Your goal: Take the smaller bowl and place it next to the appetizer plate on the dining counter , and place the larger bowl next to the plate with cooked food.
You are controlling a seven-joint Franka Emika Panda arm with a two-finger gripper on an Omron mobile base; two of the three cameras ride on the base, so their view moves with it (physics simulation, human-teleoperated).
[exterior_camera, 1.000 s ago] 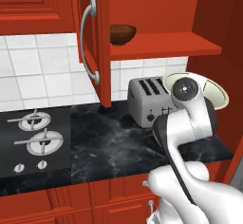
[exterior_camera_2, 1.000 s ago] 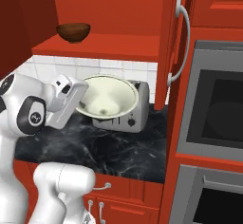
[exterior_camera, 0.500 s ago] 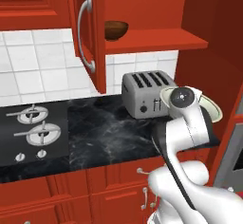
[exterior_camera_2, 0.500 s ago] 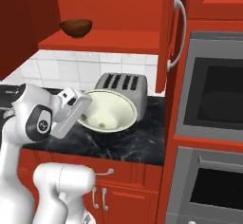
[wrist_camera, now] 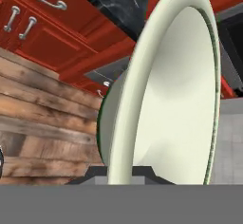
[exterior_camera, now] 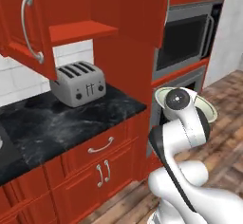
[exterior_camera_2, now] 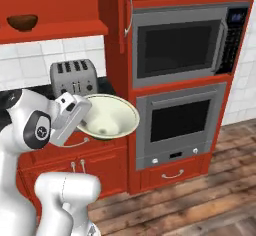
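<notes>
My gripper is shut on the rim of the larger bowl, a wide cream bowl with a green underside. I hold it in the air in front of the lower cabinets, tilted a little. In the hand view the larger bowl stands edge-on right above the fingertips. In the left base view its rim peeks out behind my wrist. The smaller bowl, dark brown, sits on the open cabinet shelf at upper left. The dining counter, the appetizer plate and the plate with cooked food are out of view.
A silver toaster stands on the black marble wall counter. A cabinet door hangs open above it. A built-in microwave and wall oven fill the red column to the right. Wooden floor lies in front.
The whole picture has shifted: the base has swung right, the stove has left the view and the ovens and floor have come in. The larger bowl stays in my shut gripper.
</notes>
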